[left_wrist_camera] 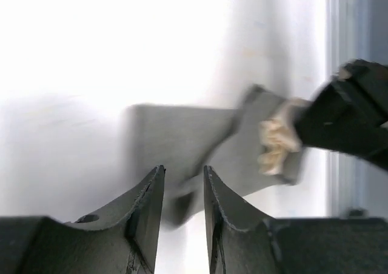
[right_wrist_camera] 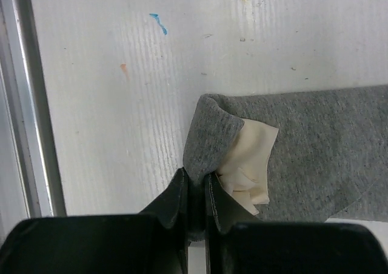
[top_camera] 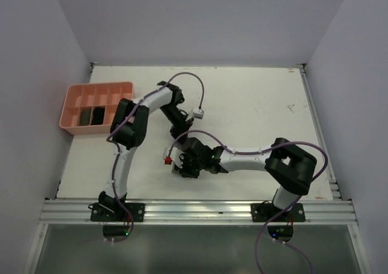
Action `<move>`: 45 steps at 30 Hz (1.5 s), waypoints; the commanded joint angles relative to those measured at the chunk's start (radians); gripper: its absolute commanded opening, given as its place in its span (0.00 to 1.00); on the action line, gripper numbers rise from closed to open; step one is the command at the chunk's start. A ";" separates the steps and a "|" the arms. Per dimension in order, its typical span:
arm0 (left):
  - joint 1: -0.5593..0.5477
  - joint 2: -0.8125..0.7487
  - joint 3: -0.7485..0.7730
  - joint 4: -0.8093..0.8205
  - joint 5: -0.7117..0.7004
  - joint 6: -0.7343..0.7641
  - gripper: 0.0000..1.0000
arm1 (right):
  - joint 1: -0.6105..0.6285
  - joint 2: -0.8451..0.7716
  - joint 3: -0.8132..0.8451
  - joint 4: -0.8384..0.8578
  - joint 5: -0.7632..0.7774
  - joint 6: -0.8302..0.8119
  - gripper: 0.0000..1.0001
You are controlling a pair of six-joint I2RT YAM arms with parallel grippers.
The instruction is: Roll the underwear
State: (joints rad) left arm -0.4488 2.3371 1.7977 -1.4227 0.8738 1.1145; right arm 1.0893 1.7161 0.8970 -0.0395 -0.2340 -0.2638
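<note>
From above, two dark rolls [top_camera: 96, 115] sit, seemingly finished, in the pink tray [top_camera: 65, 107], well left of the right pincer [top_camera: 180, 167], which mostly hides the piece in hand. The blurred left wrist view shows the left pincer [left_wrist_camera: 183, 172] slightly spread and empty, the grey underwear [left_wrist_camera: 176, 134] flat just beyond its tips, unrolled. The right wrist view has the right pincer pinching that garment's turned-up corner, the rest cut off rightward.
</note>
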 commanded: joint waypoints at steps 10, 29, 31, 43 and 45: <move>0.297 -0.450 0.018 0.634 -0.036 -0.350 0.47 | -0.123 0.157 0.091 -0.161 -0.327 0.211 0.00; 0.189 -1.278 -0.947 0.692 -0.324 0.082 0.79 | -0.353 0.465 0.140 0.030 -0.735 0.489 0.00; 0.132 -1.346 -1.084 0.758 -0.360 0.103 0.68 | -0.359 0.508 0.164 0.020 -0.748 0.503 0.00; -0.161 -1.240 -1.198 0.961 -0.318 -0.060 0.44 | -0.385 0.582 0.210 0.015 -0.766 0.566 0.00; -0.198 -1.233 -1.215 1.017 -0.350 -0.093 0.40 | -0.387 0.585 0.206 0.027 -0.768 0.581 0.00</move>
State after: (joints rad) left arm -0.5957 1.0958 0.5949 -0.5495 0.5465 1.1011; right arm 0.7109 2.2066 1.1435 0.0315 -1.2152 0.3504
